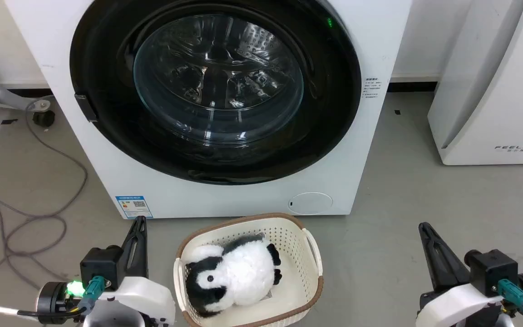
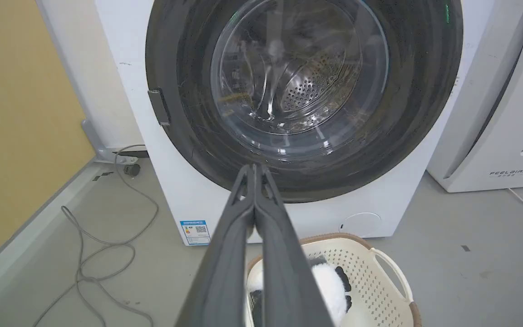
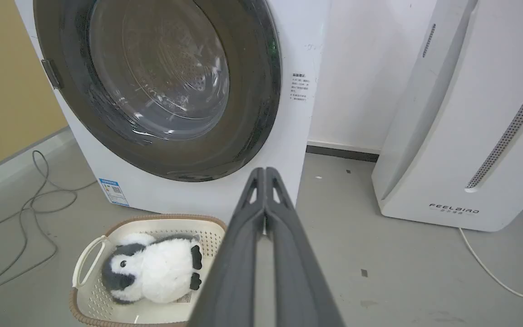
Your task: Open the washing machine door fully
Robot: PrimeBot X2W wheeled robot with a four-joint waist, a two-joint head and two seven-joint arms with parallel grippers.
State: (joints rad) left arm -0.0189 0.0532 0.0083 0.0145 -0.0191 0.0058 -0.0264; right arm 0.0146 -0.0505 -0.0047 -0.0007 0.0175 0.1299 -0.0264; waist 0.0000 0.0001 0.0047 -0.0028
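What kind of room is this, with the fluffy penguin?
Probably a laundry corner, though it could be a test room. A big white front-loading washing machine stands here, and a cream plastic laundry basket holding a black-and-white plush penguin sits right in front of it.

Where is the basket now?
Head view, bottom centre: the basket sits on the floor just before the washing machine, holding a plush penguin.

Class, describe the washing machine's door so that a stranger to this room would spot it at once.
Find the big white washing machine behind the cream basket. Its front is nearly covered by the washing machine door, a closed round glossy black disc. Its bulging clear glass centre, showing the steel drum, sets it apart from the plain white FEELBIRD appliance beside it.
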